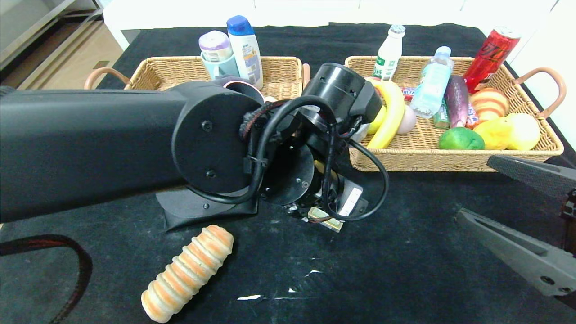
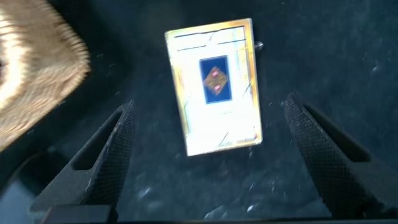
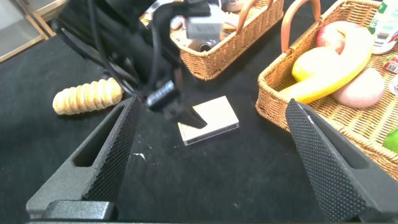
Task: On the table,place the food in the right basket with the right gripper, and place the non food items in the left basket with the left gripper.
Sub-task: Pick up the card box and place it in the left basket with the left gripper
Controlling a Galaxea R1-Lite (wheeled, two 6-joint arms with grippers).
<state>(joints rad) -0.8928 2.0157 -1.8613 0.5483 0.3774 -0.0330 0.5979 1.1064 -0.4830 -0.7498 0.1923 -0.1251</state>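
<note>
Your left gripper (image 2: 208, 155) hangs wide over card box (image 2: 214, 87), flat on bench (image 1: 405, 252) between baskets. Risk: fingers skid off thin box, or snag right basket (image 1: 454, 157) close by. Your right gripper (image 1: 517, 216) wide, idle; bread roll (image 1: 189, 272) waits.

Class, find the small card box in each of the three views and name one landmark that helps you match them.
Head view: card box mostly hidden under the left gripper, on the black table.
Left wrist view: card box lies flat, centred between the open fingers.
Right wrist view: card box mid-picture, below the left gripper.
Shared landmark: right basket.
</note>
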